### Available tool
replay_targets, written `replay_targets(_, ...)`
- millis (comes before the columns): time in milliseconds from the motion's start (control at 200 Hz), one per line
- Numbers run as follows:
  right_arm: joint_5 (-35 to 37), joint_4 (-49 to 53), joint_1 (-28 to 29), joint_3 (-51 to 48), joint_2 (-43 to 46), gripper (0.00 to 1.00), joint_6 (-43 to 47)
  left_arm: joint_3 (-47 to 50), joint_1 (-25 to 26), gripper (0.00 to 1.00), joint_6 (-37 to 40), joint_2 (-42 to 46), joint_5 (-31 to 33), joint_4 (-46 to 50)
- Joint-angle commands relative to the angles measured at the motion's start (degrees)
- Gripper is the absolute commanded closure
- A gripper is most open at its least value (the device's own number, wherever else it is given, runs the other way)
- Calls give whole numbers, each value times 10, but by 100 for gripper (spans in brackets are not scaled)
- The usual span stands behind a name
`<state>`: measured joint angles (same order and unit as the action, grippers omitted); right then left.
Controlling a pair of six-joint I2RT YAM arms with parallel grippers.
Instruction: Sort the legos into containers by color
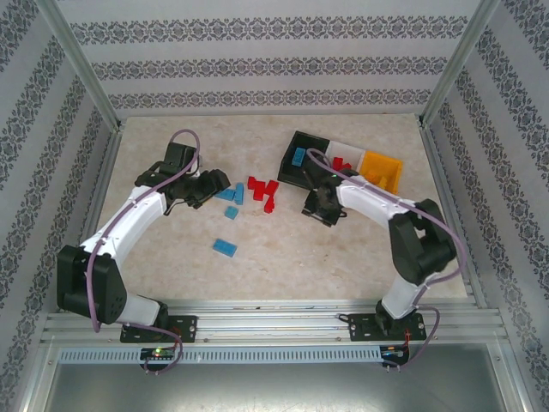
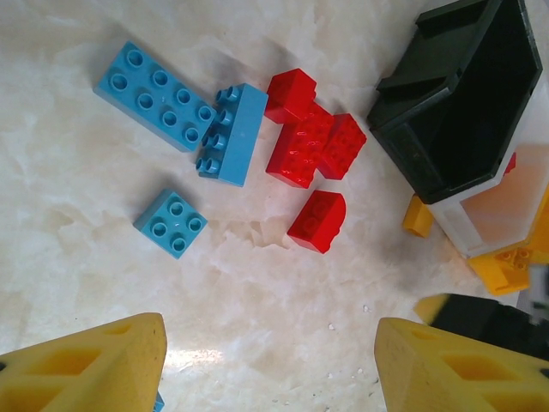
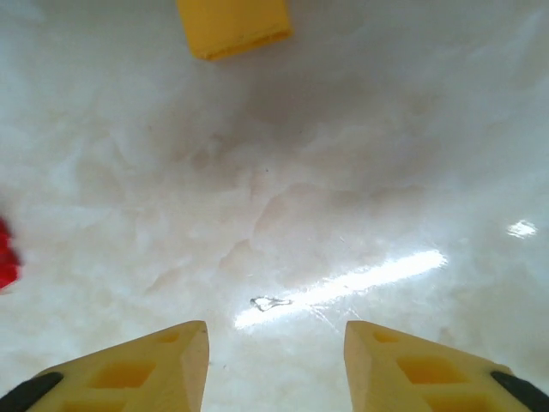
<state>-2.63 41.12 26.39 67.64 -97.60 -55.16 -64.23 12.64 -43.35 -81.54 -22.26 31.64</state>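
Note:
In the top view my left gripper (image 1: pixel 219 181) stands open just left of a group of legos: red bricks (image 1: pixel 262 190) and light blue bricks (image 1: pixel 232 196). From the left wrist the open gripper (image 2: pixel 270 365) holds nothing, and ahead lie a long blue brick (image 2: pixel 154 94), a small blue brick (image 2: pixel 171 223), a red cluster (image 2: pixel 309 137) and a single red brick (image 2: pixel 317 221). The containers stand at the back right: black bin (image 1: pixel 300 146), white bin (image 1: pixel 345 148), orange bin (image 1: pixel 383 170). My right gripper (image 1: pixel 314 205) hovers open in front of the black bin, and in its wrist view the gripper (image 3: pixel 274 348) is empty over bare table, an orange-yellow brick (image 3: pixel 233 26) ahead.
One blue brick (image 1: pixel 226 248) lies alone nearer the arm bases. A blue brick (image 1: pixel 298 157) rests in the black bin and red ones (image 1: pixel 341 163) in the white bin. An orange-yellow brick (image 2: pixel 418 216) sits beside the bins. Patterned walls enclose the marble table (image 1: pixel 283 275).

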Motion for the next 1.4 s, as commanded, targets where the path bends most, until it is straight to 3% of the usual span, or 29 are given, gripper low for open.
replay_targets(0,-46,2,-29,10,-19,46,55,10,-3,34,-6,-8,-3,-20)
replay_targets(110,-69,-19,-47,36,-74,43,86,10,-4,34,-8,-13,-7,-23)
replay_targets(639,-11,-15,-76,175,-247,42,165,23,-19,33,13,3,-11,4)
replay_targets(934,15,6,-85,220,-255,42,176,17,-28,33,12,-6,-23,1)
replay_targets(1214,32,7,-85,200,-201,43,158,25,-33,33,-7,-11,-35,-23)
replay_targets(1394,40,-17,-85,192,-211,43,161,30,-38,33,-11,-10,-38,-27)
